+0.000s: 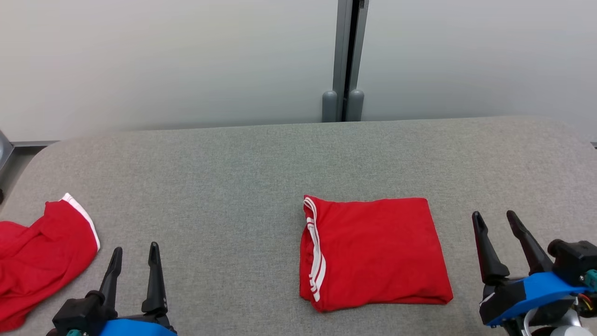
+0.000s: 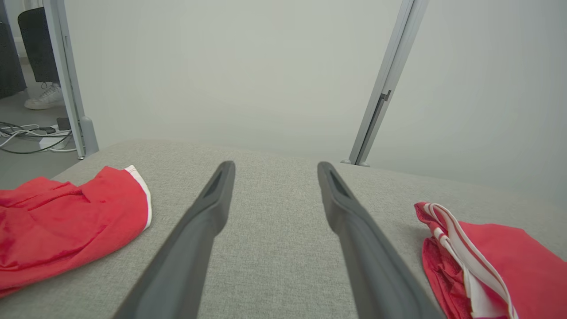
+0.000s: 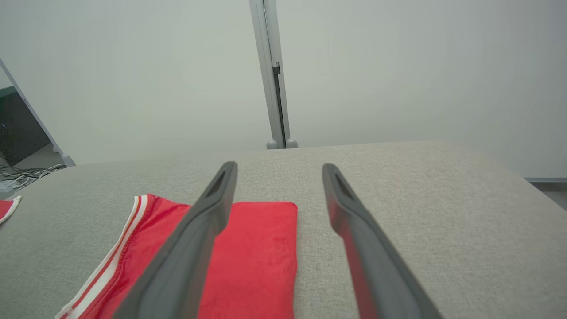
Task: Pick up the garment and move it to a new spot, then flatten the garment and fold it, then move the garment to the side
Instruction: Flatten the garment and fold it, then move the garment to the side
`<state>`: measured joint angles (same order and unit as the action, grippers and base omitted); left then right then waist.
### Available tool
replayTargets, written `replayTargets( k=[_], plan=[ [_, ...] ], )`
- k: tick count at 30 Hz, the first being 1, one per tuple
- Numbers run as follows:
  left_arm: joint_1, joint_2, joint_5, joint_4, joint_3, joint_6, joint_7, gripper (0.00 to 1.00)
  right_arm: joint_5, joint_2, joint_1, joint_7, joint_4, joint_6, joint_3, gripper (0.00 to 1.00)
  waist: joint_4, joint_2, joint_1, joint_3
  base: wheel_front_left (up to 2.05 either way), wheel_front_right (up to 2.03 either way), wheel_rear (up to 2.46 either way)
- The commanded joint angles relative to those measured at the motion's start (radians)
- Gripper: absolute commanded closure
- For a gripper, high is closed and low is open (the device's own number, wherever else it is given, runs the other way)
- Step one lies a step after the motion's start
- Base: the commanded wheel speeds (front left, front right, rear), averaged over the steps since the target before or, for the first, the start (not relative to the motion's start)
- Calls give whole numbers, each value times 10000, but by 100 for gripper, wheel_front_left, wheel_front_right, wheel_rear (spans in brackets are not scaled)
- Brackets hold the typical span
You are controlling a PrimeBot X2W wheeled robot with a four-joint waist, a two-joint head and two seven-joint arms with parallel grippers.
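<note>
A red garment (image 1: 373, 252) with white side stripes lies folded into a neat rectangle on the grey padded table (image 1: 242, 163), right of centre. It also shows in the left wrist view (image 2: 496, 261) and the right wrist view (image 3: 252, 257). A second red garment (image 1: 42, 256) with a white hem lies crumpled at the table's left edge, seen too in the left wrist view (image 2: 66, 221). My left gripper (image 1: 135, 247) hovers open at the lower left, between the two garments, holding nothing (image 2: 275, 165). My right gripper (image 1: 493, 214) stands open just right of the folded garment, empty (image 3: 279, 165).
A pale partition wall with a grey metal post (image 1: 347, 60) runs behind the table. Cables and a power strip (image 2: 31, 135) lie on the floor beyond the table's left end, where a person's white shoe (image 2: 44, 97) stands. Bare grey cloth stretches across the table's far half.
</note>
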<state>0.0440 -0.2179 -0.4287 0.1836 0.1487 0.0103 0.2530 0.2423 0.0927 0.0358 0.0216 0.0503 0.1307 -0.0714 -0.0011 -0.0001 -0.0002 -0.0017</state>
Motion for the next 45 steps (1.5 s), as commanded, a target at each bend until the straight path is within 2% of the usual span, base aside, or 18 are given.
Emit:
replayTargets(
  k=[1, 11, 30, 35, 41, 45],
  plan=[
    [124, -74, 19, -62, 10, 59, 54, 0, -69, -55, -188, -111, -50, 1, -58, 0, -49, 1, 2, -56, 0, 0, 0],
    [537, -161, 79, -89, 71, 189, 62, 0, -176, -255, -543, -167, 278, 1, -104, 0, -71, 1, 2, -223, 0, 0, 0],
    [565, -230, 70, -426, 204, 429, -114, 0, 58, -25, -172, -155, 757, 1, 50, 0, 68, 1, 2, -136, 0, 0, 0],
    [386, -315, 99, -594, 242, 475, -232, 0, 75, 55, 641, 567, 1140, 1, 117, 0, 104, 1, 2, 69, 0, 0, 0],
    [-116, -436, 173, -854, 331, 438, -401, 0, 96, -39, 1956, 2523, 2016, 3, -140, 0, 261, 1, 2, 617, 0, 0, 0],
    [-463, -459, 208, -887, 427, 356, -481, 0, 24, -85, 2632, 3646, 3089, 1, -234, 0, 429, 1, 2, 983, 0, 0, 0]
  ],
)
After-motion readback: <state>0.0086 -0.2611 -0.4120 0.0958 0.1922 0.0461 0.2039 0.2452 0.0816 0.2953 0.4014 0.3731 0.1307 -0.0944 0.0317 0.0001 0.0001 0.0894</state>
